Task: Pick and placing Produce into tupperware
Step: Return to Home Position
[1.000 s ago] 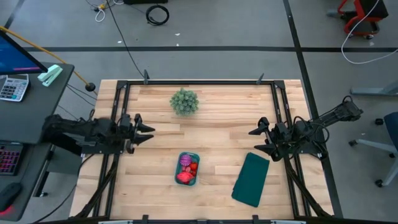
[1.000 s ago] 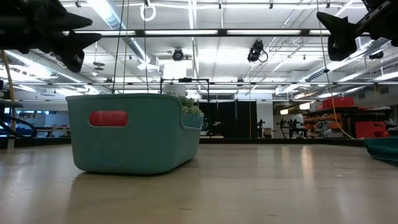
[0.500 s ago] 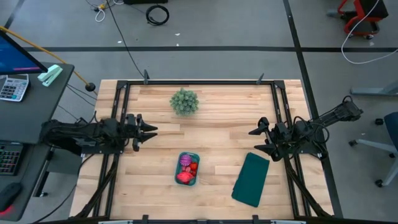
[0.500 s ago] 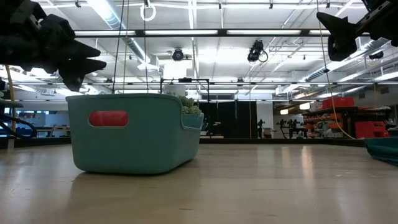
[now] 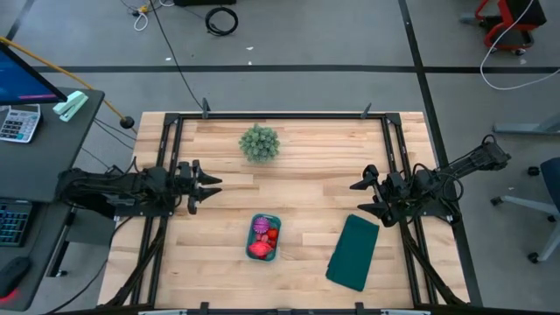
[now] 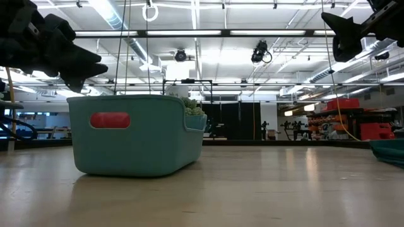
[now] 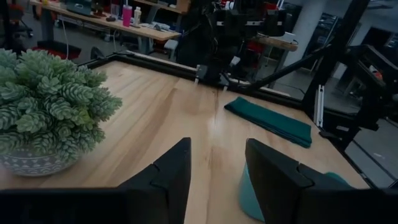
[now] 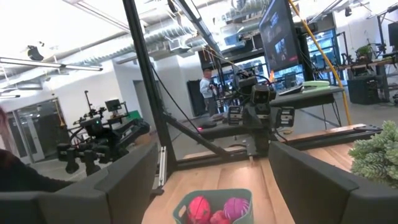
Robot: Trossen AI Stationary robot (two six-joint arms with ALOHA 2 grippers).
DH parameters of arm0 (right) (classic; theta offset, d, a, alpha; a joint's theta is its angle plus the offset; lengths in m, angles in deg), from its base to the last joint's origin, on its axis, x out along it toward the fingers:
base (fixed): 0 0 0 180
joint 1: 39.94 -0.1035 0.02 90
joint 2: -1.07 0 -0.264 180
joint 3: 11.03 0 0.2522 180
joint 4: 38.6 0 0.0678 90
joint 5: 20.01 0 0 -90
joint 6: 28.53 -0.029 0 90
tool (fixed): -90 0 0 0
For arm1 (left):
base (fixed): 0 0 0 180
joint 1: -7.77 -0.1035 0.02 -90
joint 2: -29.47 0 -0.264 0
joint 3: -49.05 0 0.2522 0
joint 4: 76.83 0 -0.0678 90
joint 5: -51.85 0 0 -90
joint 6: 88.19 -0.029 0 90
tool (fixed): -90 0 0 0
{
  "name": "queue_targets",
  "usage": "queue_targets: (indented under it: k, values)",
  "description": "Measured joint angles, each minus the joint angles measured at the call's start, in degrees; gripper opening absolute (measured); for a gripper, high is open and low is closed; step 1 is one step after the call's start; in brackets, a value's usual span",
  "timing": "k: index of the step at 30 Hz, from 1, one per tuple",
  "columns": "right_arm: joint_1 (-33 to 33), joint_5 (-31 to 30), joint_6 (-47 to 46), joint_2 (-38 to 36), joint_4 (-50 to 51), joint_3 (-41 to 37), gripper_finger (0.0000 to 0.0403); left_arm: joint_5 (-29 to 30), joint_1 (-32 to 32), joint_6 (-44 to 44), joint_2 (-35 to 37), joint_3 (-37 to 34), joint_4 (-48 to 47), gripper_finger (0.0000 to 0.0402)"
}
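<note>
Sitting on a pale wood-plank table (image 5: 297, 157), a rounded teal plastic tupperware (image 5: 279, 238) holds red and purple produce (image 5: 261, 248). Left gripper (image 5: 208, 186) and right gripper (image 5: 359, 197) hover at opposite sides, fingers spread wide, empty.

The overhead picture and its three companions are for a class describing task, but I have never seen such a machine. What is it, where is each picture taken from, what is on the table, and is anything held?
This is a robot with two dark arms working at a wooden table. Each arm ends in a two-finger gripper. The high view looks straight down. The low view looks level across the tabletop. The two wrist views come from a camera on each arm, looking out past that arm's own fingers. The left gripper hovers over the table's left side and the right gripper over its right side. Both are open and hold nothing. On the table stand a teal tub holding red, pink and purple toy produce, a spiky green plant and a flat dark-green slab.
</note>
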Motion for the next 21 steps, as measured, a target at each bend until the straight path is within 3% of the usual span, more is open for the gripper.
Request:
queue_targets:
  k: [21]
  values:
    - [0.0, 0.0, 0.0, 0.0, 0.0, 0.0, 0.0316, 0.0, 0.0, 0.0, 0.0, -0.1, 0.0, 0.0156]
